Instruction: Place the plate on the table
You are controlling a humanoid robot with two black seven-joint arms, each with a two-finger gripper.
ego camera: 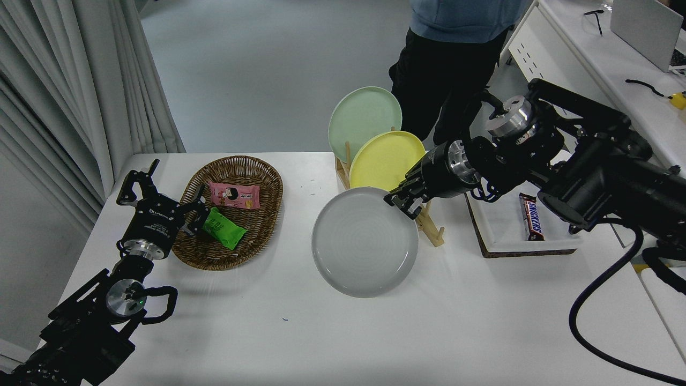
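The light grey plate (364, 241) is held low over the middle of the white table (343, 332), its face turned up toward the camera. Whether its lower edge touches the tabletop I cannot tell. My right gripper (403, 202) is shut on the plate's upper right rim, the arm reaching in from the right. My left gripper (161, 201) stays parked at the lower left, by the basket, fingers spread open and empty.
A wooden rack (429, 225) just behind the grey plate holds a yellow plate (386, 161) and a pale green plate (364, 120). A wicker basket (236, 212) with snack packets sits left. A white tray (514, 225) with a chocolate bar sits right. A person (455, 53) stands at the far side.
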